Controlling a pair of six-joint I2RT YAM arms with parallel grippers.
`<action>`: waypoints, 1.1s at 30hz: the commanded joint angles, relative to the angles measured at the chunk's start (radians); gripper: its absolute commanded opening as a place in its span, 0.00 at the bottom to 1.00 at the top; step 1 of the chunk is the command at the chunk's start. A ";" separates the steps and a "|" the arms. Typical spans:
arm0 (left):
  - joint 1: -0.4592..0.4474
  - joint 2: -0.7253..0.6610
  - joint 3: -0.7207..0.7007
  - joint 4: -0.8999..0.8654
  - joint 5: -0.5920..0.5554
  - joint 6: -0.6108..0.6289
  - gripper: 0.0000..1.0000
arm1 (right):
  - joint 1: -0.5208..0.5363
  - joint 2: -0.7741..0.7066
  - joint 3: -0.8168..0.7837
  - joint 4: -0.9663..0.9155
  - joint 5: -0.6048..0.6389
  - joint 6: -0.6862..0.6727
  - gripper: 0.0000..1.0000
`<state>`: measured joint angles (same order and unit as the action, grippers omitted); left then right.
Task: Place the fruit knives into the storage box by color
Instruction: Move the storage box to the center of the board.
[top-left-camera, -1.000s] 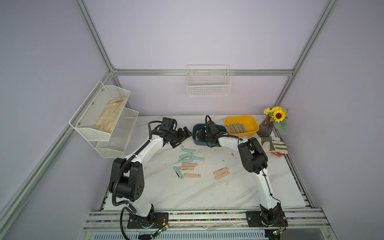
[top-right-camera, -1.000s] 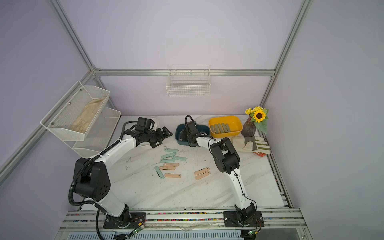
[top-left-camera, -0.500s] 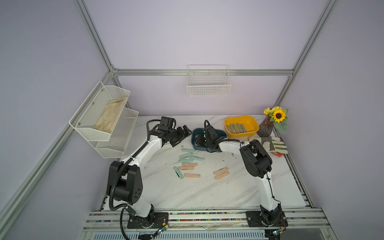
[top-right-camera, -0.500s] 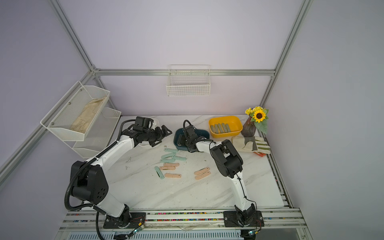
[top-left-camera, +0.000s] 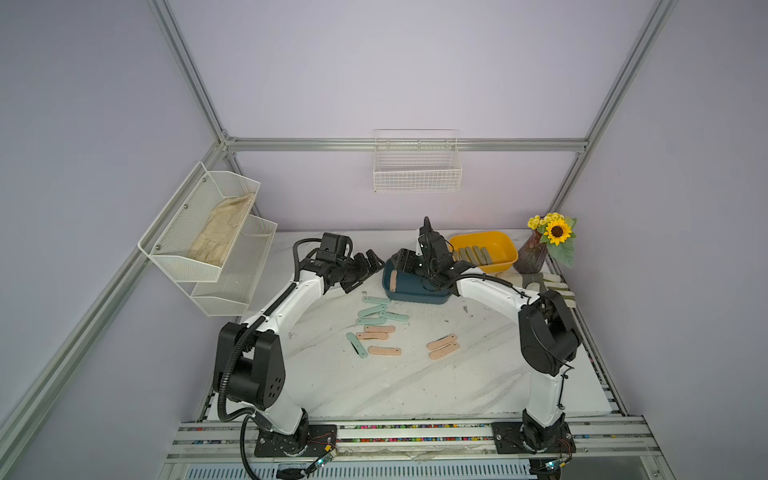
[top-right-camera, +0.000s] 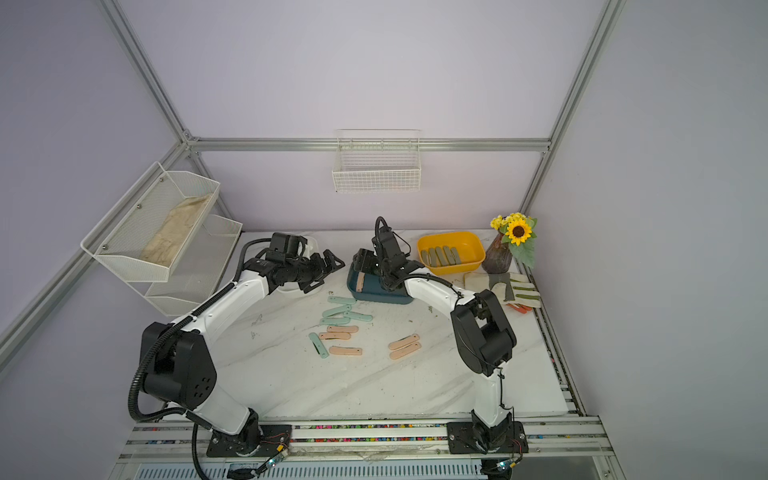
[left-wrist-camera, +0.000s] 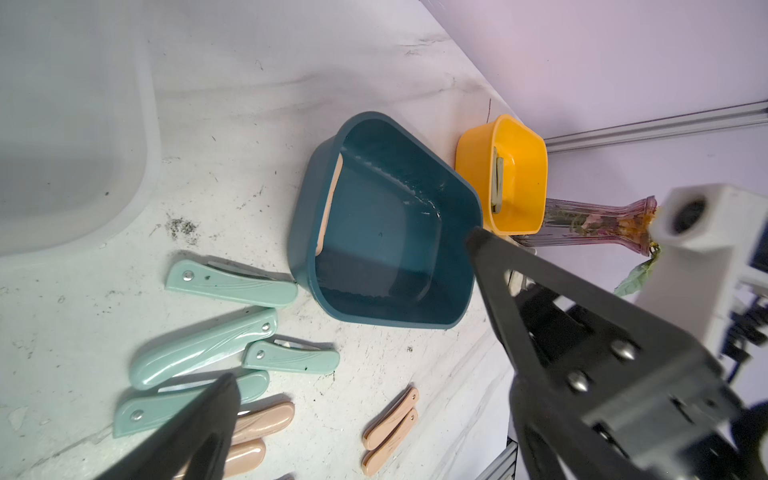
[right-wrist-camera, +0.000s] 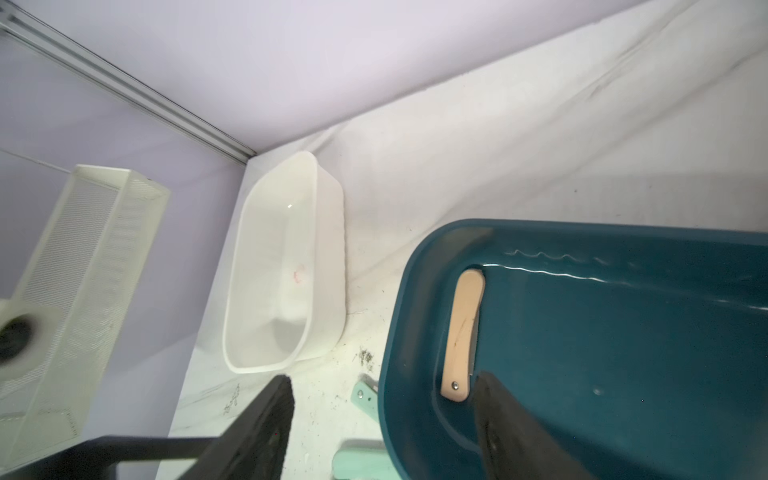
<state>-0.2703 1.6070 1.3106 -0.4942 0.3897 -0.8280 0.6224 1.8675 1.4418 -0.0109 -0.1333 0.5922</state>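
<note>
Just now my right tool (right-wrist-camera: 382, 380) let go: over the last second its jaws had spread, and they stood apart with nothing between them. A pink knife (right-wrist-camera: 461, 332) lay folded on the floor of the teal box (right-wrist-camera: 623, 332), lengthwise against one end wall. One finger (right-wrist-camera: 511, 424) hung just beside its pivot end; whether it brushed the knife I could not tell. I took that as one drop finished, so pink was going into teal, and the arm was free to pull back for the next piece.

My left tool (top-left-camera: 368, 272) had barely shifted in that second. It hovered just beside the teal box, jaws wide apart, holding nothing.

As for the boxes, teal held that single pink knife and nothing else that I could see. The yellow box (top-left-camera: 500, 249), near the teal one, held a row of olive knives (top-left-camera: 471, 254), four or five, lying side by side. The white box (right-wrist-camera: 291, 270), on the teal box's other side, looked empty, so I judged mint was meant for it.

On the tabletop (top-left-camera: 374, 386) five mint knives (top-left-camera: 372, 310) and five pink knives (top-left-camera: 384, 351) lay loose in front of the boxes, none of them olive, so I reckoned roughly a third of the sorting was done
</note>
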 joint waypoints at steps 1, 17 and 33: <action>-0.009 -0.064 -0.021 0.027 0.010 -0.006 1.00 | 0.017 -0.058 -0.079 -0.060 -0.044 -0.034 0.71; -0.057 -0.166 -0.120 0.007 0.005 -0.019 1.00 | 0.082 -0.230 -0.405 -0.051 -0.035 -0.012 0.70; -0.089 -0.184 -0.177 0.003 -0.012 -0.033 1.00 | -0.040 -0.145 -0.373 -0.064 -0.012 -0.084 0.71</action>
<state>-0.3550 1.4590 1.1667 -0.5045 0.3817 -0.8543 0.5980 1.6989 1.0412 -0.0608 -0.1528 0.5350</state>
